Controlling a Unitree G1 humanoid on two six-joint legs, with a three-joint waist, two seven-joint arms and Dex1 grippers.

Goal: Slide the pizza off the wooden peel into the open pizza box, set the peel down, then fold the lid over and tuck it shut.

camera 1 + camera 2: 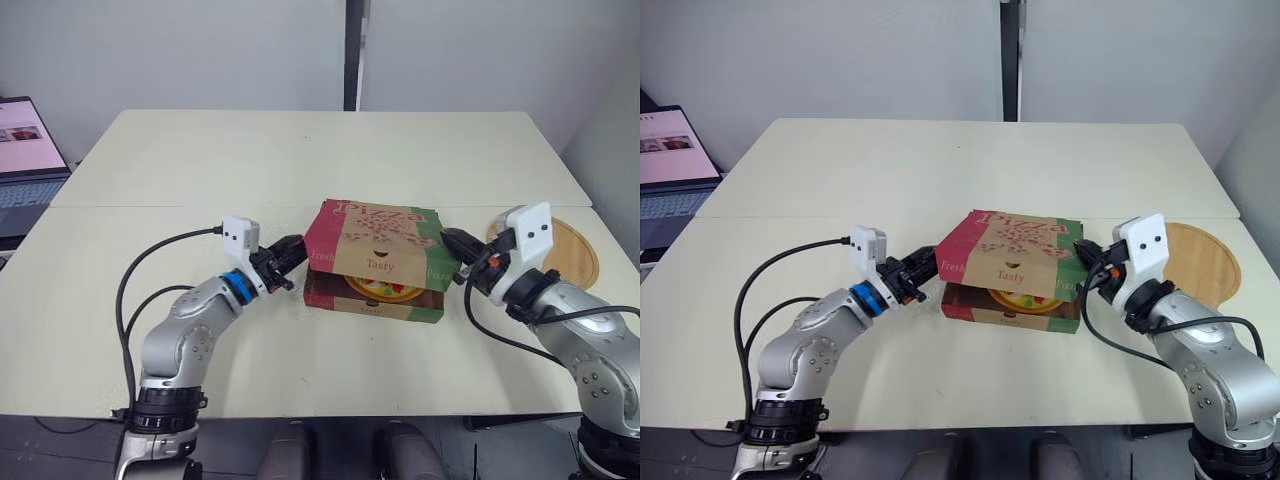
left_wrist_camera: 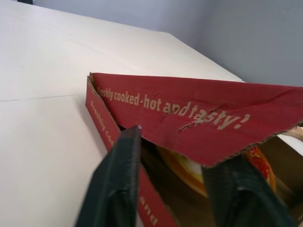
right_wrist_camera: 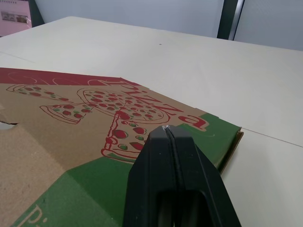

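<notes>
The left tool [image 1: 292,256] is open at the left end of the pizza box [image 1: 372,306]. Its fingers [image 2: 113,184] are spread apart beneath the red side flap [image 2: 189,113] of the lid [image 1: 385,238], and one seems to be outside the box wall and the other within. The lid is folded over but not flat. Its front edge sits raised, and the pizza [image 1: 385,290] shows through the gap, lying inside the box. The right tool [image 3: 169,130] is closed on nothing, with its fingers pressed together over the lid's green right corner; I cannot tell whether they touch it. Farther right, the wooden peel [image 1: 578,252] lies flat on the tabletop [image 1: 200,170], just behind the right arm.
</notes>
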